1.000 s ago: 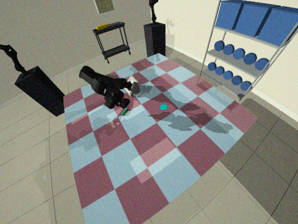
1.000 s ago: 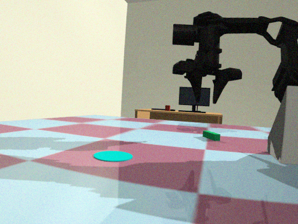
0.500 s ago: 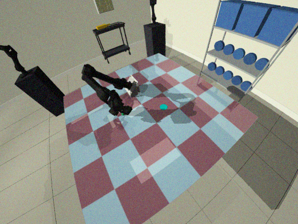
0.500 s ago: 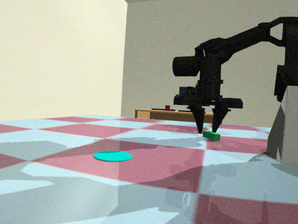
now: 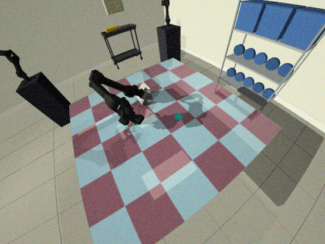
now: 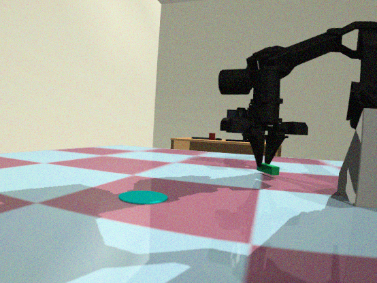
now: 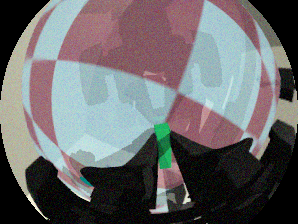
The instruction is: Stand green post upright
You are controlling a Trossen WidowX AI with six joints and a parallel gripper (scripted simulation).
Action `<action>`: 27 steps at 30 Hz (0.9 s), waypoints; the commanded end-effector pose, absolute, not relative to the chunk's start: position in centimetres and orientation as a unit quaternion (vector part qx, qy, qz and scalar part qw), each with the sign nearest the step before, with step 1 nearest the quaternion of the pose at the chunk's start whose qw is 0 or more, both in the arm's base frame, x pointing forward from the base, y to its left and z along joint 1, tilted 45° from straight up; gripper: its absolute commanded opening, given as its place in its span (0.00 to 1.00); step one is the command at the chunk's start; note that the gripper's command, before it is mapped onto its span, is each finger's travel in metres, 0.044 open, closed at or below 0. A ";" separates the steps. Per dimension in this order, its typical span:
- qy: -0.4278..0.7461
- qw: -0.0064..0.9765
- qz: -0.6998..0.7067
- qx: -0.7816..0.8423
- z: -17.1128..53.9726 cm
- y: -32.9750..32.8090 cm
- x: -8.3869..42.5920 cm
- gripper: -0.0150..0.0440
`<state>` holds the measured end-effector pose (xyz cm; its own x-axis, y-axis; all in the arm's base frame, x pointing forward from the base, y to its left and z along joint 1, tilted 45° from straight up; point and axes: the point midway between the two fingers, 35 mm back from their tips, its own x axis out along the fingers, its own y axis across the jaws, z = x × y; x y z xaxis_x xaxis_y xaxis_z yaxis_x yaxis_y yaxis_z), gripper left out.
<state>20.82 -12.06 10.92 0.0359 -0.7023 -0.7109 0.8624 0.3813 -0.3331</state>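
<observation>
One look nearest: at the circle [image 5: 178, 117] [image 6: 143, 197] [image 7: 86, 181], flat on the counter [image 5: 164, 146] [image 6: 201, 214] [image 7: 90, 115], well in from its edges. Farther, across open room: at the post [image 5: 134, 124] [image 6: 272, 169] [image 7: 163, 145], lying, well apart from the circle, clenched between the jaws.

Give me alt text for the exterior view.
A black gripper points down with its fingers around a green post lying flat on a red and pale blue checkered surface. A cyan circle lies nearer the camera, to the left, with nothing standing on it.
</observation>
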 end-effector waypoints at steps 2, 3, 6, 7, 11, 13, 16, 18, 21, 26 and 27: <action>0.426 0.715 -0.546 0.098 12.0 -10.9 21.3 0.29; 0.426 0.715 -0.545 0.098 12.2 -10.7 21.3 0.29; 0.427 0.715 -0.544 0.100 12.8 -10.0 21.4 0.29; 0.427 0.715 -0.544 0.100 13.0 -9.8 21.4 0.29; 0.429 0.715 -0.544 0.101 13.8 -8.8 21.4 0.29; 0.429 0.714 -0.544 0.101 14.2 -8.4 21.4 0.29; 0.429 0.714 -0.544 0.101 14.9 -7.7 21.3 0.29; 0.429 0.714 -0.544 0.100 15.3 -7.3 21.3 0.29; 0.429 0.714 -0.544 0.100 16.0 -6.6 21.2 0.29; 0.428 0.714 -0.546 0.098 17.2 -5.6 20.9 0.29; 0.428 0.714 -0.546 0.097 17.4 -5.4 20.8 0.29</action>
